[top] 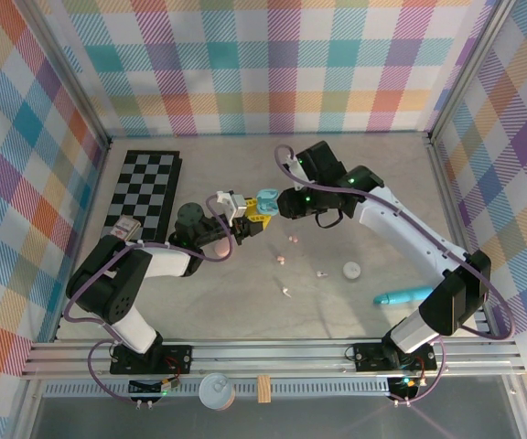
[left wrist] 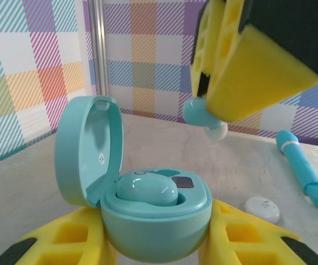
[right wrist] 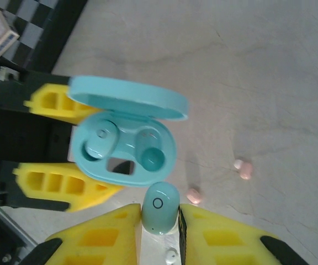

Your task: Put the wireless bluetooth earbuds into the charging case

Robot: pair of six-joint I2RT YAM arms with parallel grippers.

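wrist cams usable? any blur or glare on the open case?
Left wrist: case sharp, only soft sheen on the lid; held earbud above it slightly soft. Right wrist: case wells crisp, yellow fingers at the bottom edge softer. Top external: even light, faint shadows.

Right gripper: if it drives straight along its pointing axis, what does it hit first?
Likely the open turquoise charging case. The light blue earbud in the right gripper's jaws would touch first, near the empty well. The wrist view does not show how deep the gap is.
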